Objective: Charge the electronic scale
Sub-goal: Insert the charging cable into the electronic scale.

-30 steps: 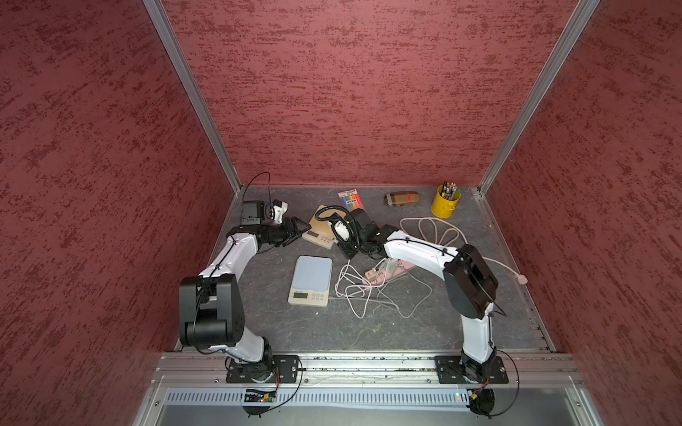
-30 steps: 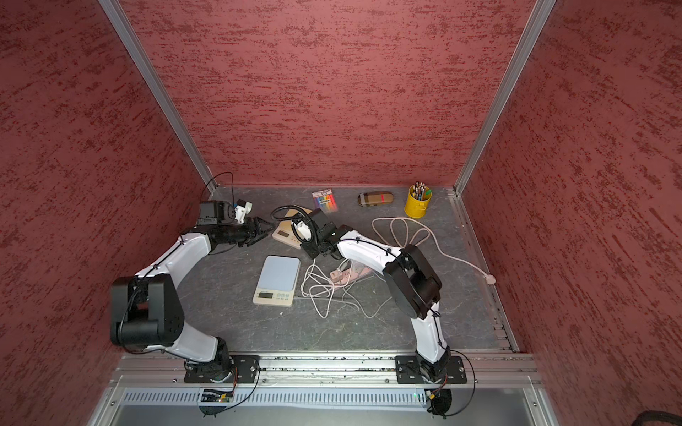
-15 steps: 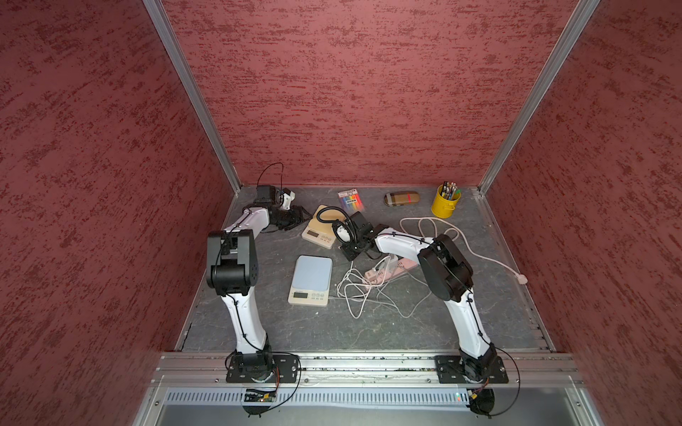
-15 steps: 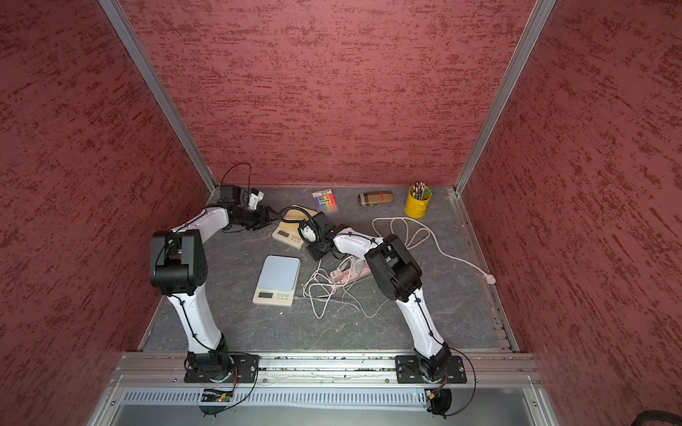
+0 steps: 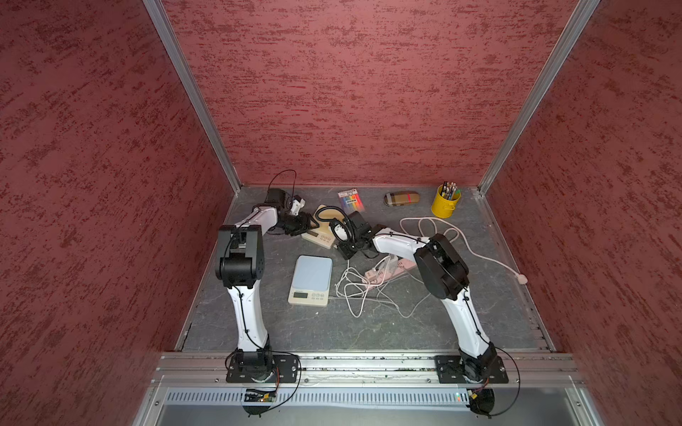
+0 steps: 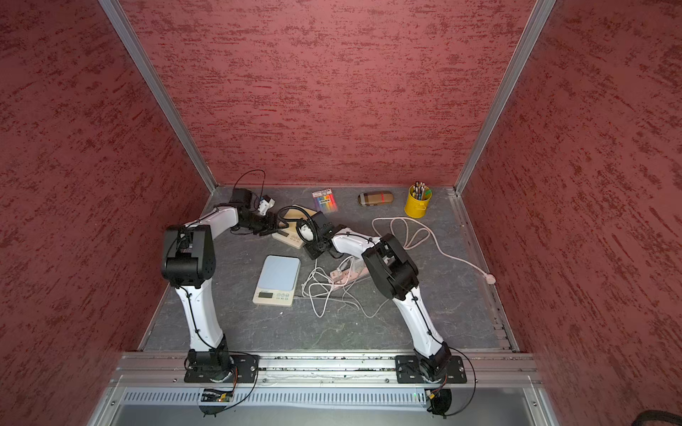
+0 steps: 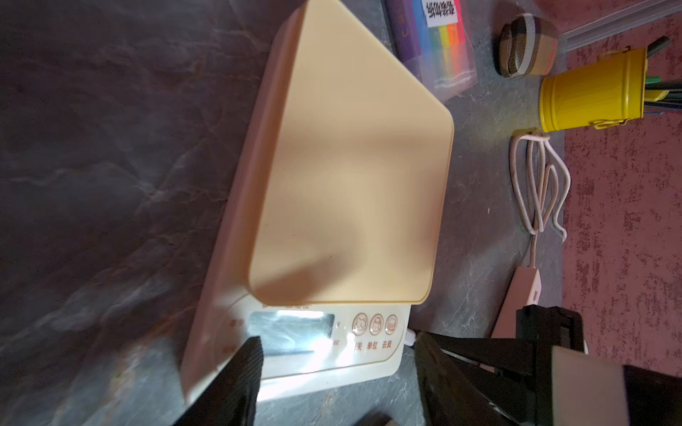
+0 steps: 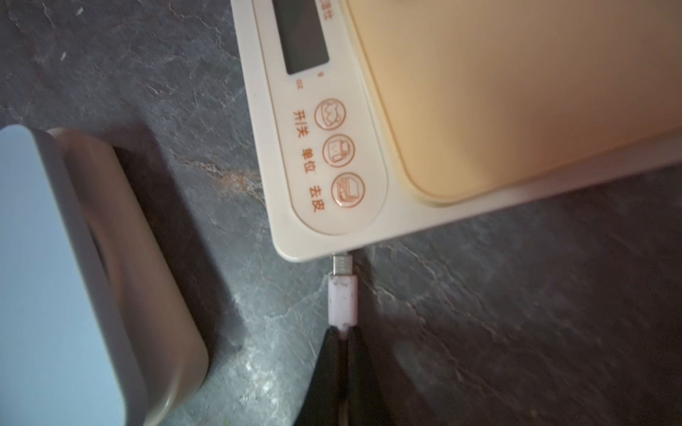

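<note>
Both elbows (image 5: pixel 240 254) are swinging up, yet the right gripper (image 8: pixel 343 332) is still pinching the plug (image 8: pixel 343 300), its tip meeting the beige scale (image 8: pixel 516 92) at the back of the table (image 5: pixel 369 332). The left gripper (image 7: pixel 337 350) is gaping wide. The plug probably still needs pushing home.

The left arm (image 5: pixel 246 317) stood up from its base toward 12 o'clock and folded at the elbow toward 1 o'clock, with the left gripper (image 7: pixel 339 345) pointing to 3 o'clock, jaws parted wide. The right arm (image 5: pixel 461 321) leaned toward 11 o'clock, forearm stretched toward 10 o'clock. The right gripper (image 8: pixel 343 333) was pinched tight on a pink plug (image 8: pixel 343 298).
</note>
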`<act>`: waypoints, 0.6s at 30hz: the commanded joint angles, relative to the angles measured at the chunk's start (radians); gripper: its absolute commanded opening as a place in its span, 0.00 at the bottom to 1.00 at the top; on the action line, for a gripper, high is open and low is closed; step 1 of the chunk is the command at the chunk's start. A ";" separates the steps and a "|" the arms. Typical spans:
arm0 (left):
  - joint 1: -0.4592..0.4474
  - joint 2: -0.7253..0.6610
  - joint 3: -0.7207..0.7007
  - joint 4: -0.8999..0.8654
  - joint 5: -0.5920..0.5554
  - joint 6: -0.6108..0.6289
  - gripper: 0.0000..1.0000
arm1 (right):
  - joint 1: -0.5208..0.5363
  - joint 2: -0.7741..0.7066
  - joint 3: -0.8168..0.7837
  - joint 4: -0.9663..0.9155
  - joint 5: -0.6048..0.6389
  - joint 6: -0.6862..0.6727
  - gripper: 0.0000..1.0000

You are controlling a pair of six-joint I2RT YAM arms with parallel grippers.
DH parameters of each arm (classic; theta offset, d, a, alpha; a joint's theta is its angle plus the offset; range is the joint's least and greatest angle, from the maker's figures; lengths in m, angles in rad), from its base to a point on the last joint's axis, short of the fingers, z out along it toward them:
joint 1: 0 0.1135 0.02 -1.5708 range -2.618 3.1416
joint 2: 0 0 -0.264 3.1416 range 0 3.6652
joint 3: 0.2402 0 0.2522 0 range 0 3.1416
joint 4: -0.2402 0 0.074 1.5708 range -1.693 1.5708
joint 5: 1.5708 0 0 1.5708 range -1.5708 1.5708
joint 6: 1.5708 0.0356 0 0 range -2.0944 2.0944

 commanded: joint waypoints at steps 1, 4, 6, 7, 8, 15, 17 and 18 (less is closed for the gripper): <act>-0.009 0.026 0.018 -0.034 0.005 0.028 0.67 | 0.004 0.016 0.031 0.028 -0.004 0.006 0.00; -0.014 0.032 0.018 -0.049 -0.015 0.036 0.66 | 0.003 0.015 0.033 0.030 0.002 0.011 0.00; -0.015 0.037 0.018 -0.060 -0.031 0.043 0.66 | 0.002 0.011 0.032 0.027 0.006 0.008 0.00; -0.015 0.039 0.020 -0.067 -0.037 0.047 0.66 | 0.003 0.010 0.031 0.027 0.008 0.008 0.00; -0.016 0.041 0.022 -0.075 -0.042 0.049 0.66 | 0.003 0.005 0.027 0.028 0.009 0.007 0.00; -0.034 0.051 0.037 -0.116 -0.085 0.066 0.65 | 0.002 -0.021 0.010 0.043 0.020 0.011 0.00; -0.034 0.046 0.039 -0.115 -0.077 0.062 0.65 | 0.003 -0.024 0.008 0.046 0.023 0.012 0.00; -0.036 0.041 0.038 -0.111 -0.075 0.061 0.65 | 0.003 -0.026 0.008 0.045 0.024 0.012 0.00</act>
